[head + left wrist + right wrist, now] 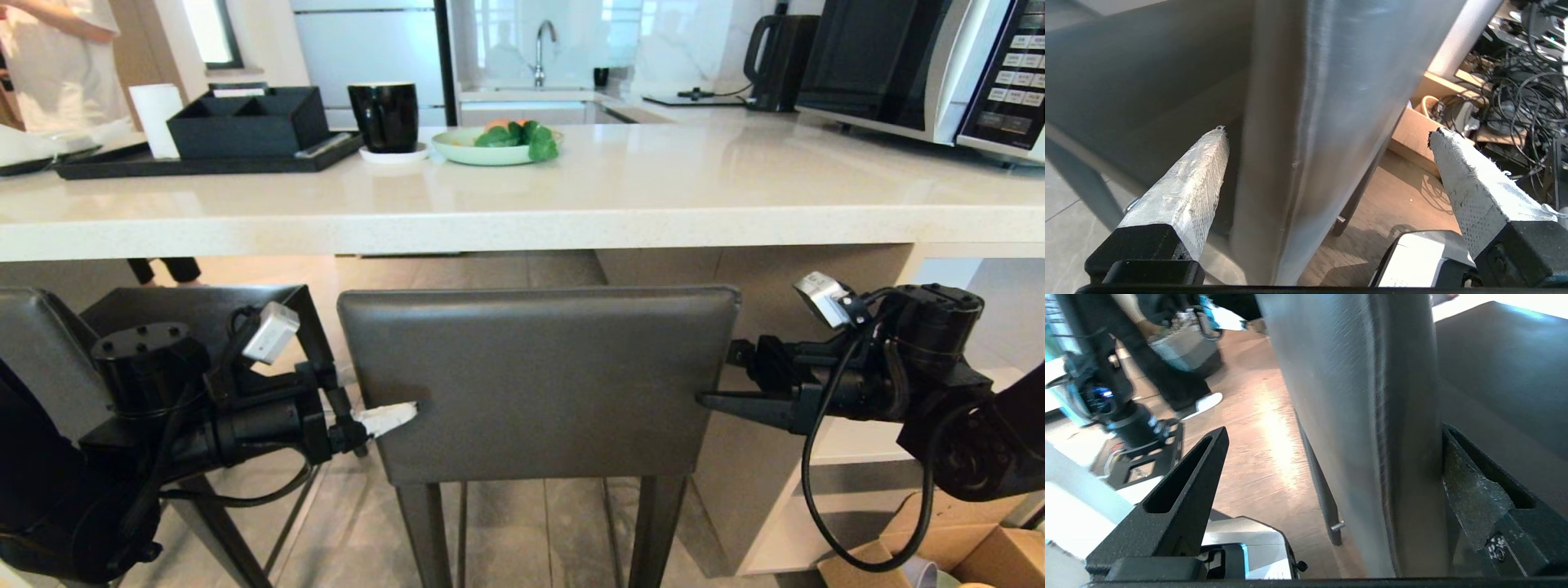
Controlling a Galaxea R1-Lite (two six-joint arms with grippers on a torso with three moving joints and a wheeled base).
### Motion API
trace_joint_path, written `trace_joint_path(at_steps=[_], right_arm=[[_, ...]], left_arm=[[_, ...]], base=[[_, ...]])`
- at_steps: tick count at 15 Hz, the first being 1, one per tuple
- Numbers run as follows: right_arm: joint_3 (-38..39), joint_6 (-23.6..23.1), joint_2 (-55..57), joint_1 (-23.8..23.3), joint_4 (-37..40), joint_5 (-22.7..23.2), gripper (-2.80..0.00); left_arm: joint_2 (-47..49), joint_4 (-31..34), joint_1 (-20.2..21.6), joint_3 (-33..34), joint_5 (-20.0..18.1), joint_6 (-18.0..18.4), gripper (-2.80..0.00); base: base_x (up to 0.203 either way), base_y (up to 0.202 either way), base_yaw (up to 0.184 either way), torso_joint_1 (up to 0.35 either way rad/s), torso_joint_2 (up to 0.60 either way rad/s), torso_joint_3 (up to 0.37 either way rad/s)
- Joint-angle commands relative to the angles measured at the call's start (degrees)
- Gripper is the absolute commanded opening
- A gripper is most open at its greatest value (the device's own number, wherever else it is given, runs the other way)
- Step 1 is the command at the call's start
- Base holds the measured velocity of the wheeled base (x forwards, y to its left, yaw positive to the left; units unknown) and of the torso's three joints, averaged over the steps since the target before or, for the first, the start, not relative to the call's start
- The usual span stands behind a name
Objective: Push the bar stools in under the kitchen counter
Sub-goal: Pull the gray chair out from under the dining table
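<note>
One dark grey bar stool (539, 380) stands right before me, its backrest just under the front edge of the white kitchen counter (522, 204). A second bar stool (196, 314) stands to its left, turned at an angle. My left gripper (400, 412) is open and straddles the middle stool's left backrest edge (1331, 81); one white-taped finger (1188, 192) lies on each side. My right gripper (718, 380) is open astride the right backrest edge (1355, 375), with one black finger (1470, 486) close against the leather. Neither gripper is clamped on the backrest.
On the counter are a black tray with a box (245, 122), a paper roll (155, 118), a black mug (384, 114), a plate of vegetables (494, 145), a kettle (775, 61) and a microwave (922, 65). Cardboard boxes (963, 547) lie at the lower right. A person (57, 65) stands at the back left.
</note>
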Motion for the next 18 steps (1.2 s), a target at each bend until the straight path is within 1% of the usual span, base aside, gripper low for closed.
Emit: trace_joint_path(at_steps=[1, 5, 7, 10, 15, 18], right_arm=[[-2.4, 0.8, 2.2, 0.0, -0.3, 2.2, 0.00], [-4.0, 1.4, 3.8, 1.4, -0.4, 1.9, 0.00], [-3.8, 1.4, 4.4, 1.7, -0.7, 1.5, 0.00], [-4.1, 2.4, 5.3, 1.9, -2.0, 0.2, 0.00], [-5.4, 3.1, 5.8, 3.6, -2.2, 0.2, 0.00], [-5.3, 3.0, 5.9, 4.2, -2.2, 0.1, 0.00]], left_arm=[[0.5, -0.4, -0.3, -0.1, -0.2, 0.1, 0.00], [1.4, -0.4, -0.3, -2.1, -0.1, 0.2, 0.00], [1.5, -0.4, -1.7, -2.8, -0.1, -0.4, 0.00], [3.2, -0.4, -2.1, -3.6, -0.1, 0.1, 0.00], [2.5, -0.5, -2.5, -3.2, -0.2, -0.1, 0.00], [0.9, -0.5, -4.3, -2.8, -0.2, -0.2, 0.00]], base=[[0.000, 0.000, 0.000, 0.000, 0.00, 0.000], [0.000, 0.000, 0.000, 0.000, 0.00, 0.000], [0.000, 0.000, 0.000, 0.000, 0.00, 0.000], [0.000, 0.000, 0.000, 0.000, 0.00, 0.000], [0.000, 0.000, 0.000, 0.000, 0.00, 0.000], [0.000, 0.000, 0.000, 0.000, 0.00, 0.000]])
